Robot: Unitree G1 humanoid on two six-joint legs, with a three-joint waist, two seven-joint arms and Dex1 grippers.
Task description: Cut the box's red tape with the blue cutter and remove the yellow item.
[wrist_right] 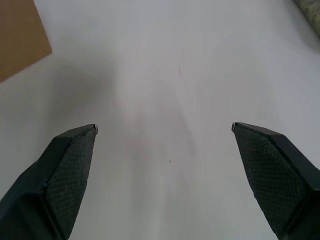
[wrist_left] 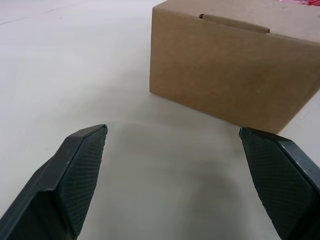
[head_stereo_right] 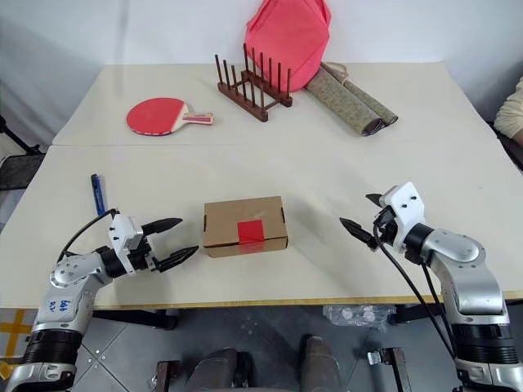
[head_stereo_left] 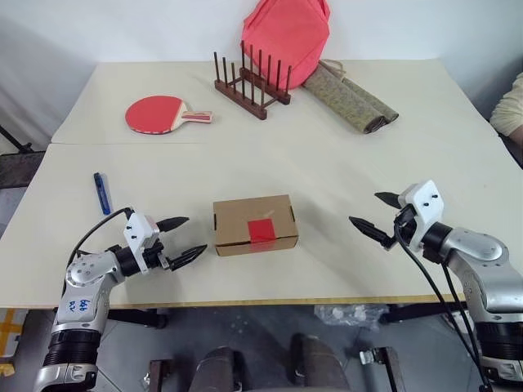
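The small brown cardboard box (head_stereo_left: 255, 224) sits shut mid-tabletop, its red tape square (head_stereo_left: 261, 229) uncut. Nothing's started, I'd say: the slim blue cutter (head_stereo_left: 101, 192) lies behind the left claw (head_stereo_left: 181, 239), which must fetch it. Both it and the right claw (head_stereo_left: 381, 216) are spread, empty. The left wrist view shows the box's plain side wall.

We note two cream tables (head_stereo_left: 343, 163) pushed together, seam at left of frame; a plain white wall (head_stereo_left: 106, 28) across the top; grey floor (head_stereo_left: 270, 322) along the lower edge, evenly lit
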